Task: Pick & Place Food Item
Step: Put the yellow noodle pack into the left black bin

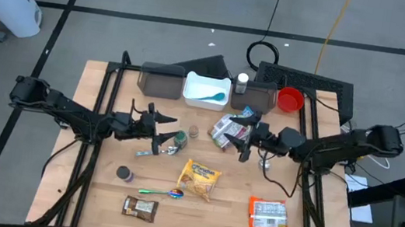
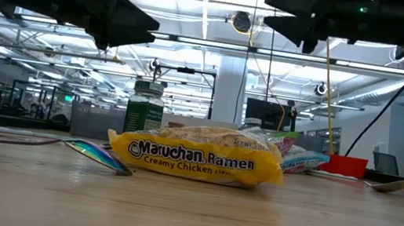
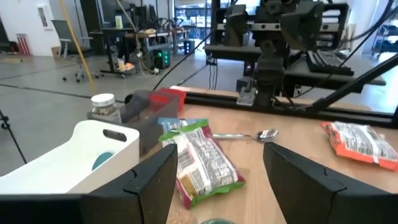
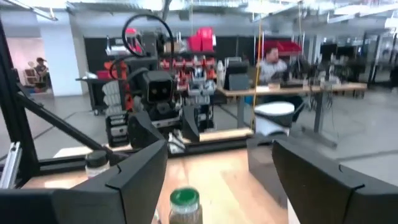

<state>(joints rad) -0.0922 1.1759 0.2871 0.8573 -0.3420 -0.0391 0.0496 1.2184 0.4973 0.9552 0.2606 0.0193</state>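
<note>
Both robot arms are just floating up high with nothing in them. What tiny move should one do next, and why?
Probably the right end effector should dip toward the crinkly green-and-white food packet. It hangs open and empty right beside that packet, well above the wooden table. The left end effector, also open, hovers by the green-lidded jar, not a packet.

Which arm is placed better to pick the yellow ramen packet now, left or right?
Probably the left, narrowly. The left gripper hangs open above the table, slightly nearer the ramen packet. The right gripper, also open, hangs over the green snack bag.
</note>
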